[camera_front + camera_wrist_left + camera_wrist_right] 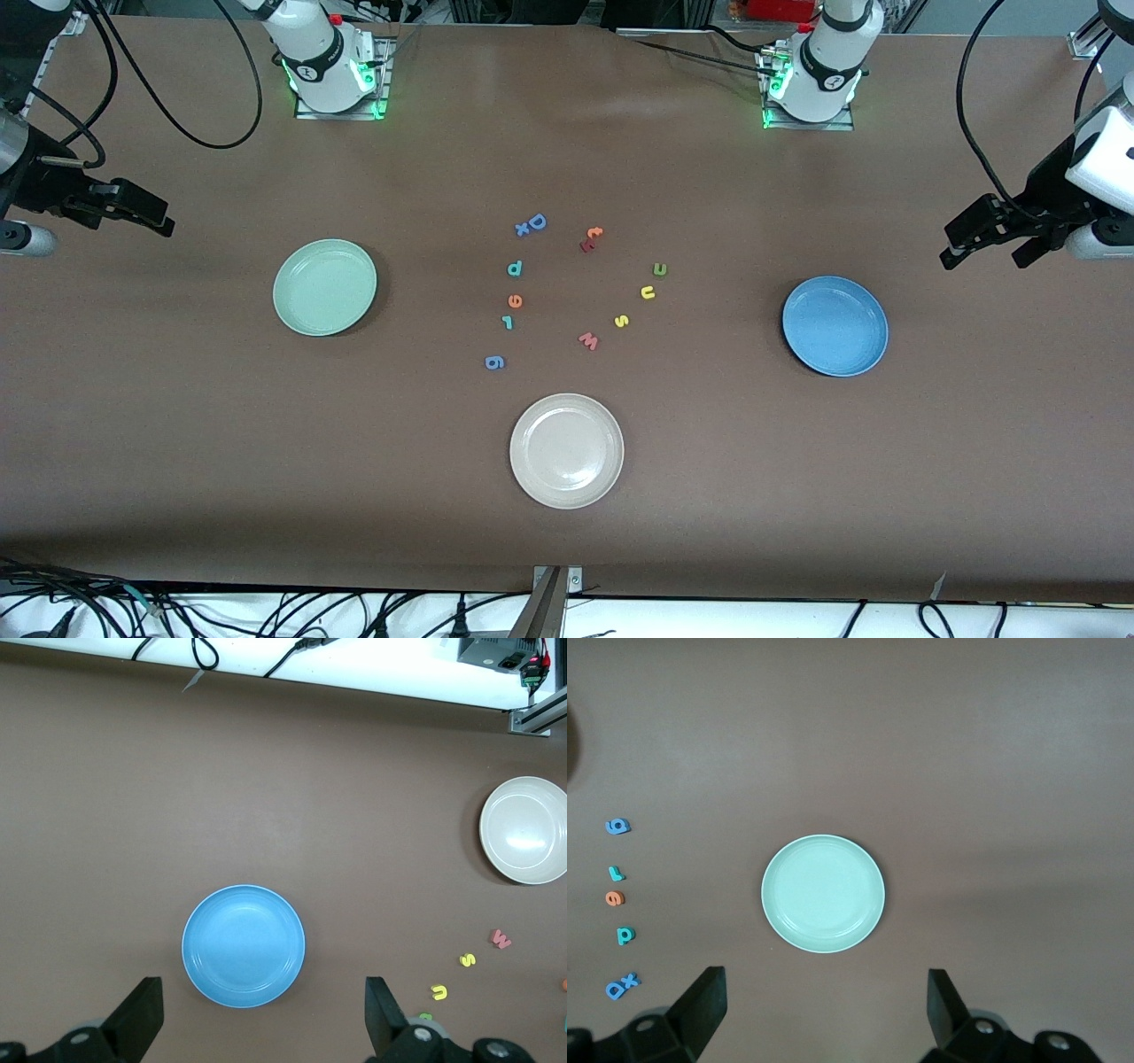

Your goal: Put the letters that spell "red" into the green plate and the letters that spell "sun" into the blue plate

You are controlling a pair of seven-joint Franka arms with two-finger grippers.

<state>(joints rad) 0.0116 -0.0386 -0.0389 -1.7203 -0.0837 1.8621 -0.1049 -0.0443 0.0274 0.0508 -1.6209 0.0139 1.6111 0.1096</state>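
At mid-table, between the plates: twelve small foam letters laid flat and loose, most well spaced and clear enough of their neighbours for a two-finger pinch. Toward the right arm's end of the cluster, in a column: teal "d" [514, 268], orange "e" [515, 301], teal "r" [507, 322], none yet lifted. Toward the left arm's end, in a second column: olive-green "n" [659, 269], yellow "u" [648, 292], yellow "s" [622, 321]. Mixed among them as distractors: large blue capital "D" [536, 221] touching a small blue "x" [523, 229], blue "g" [495, 361], pinkish-red "w" [589, 341], orange "t" [594, 233] against a dark red letter, not readable.

Round pale mint-green plate [325, 287]: empty, on the "red" column's side, placed within the right arm's reach. Round medium-blue plate [834, 325]: empty, on the "sun" column's side, within the left arm's reach. Round cream-white plate [567, 451]: empty, nearest the front camera, no part in the task.

Right gripper [142, 213]: raised over bare brown tabletop [177, 425] at its own end, jaws spread wide, nothing held, wrist camera looking straight down on the green plate. Left gripper [988, 239]: mirrored pose at its end, jaws likewise spread and empty, looking down on the blue plate. Judged stage: start, no letter sorted.
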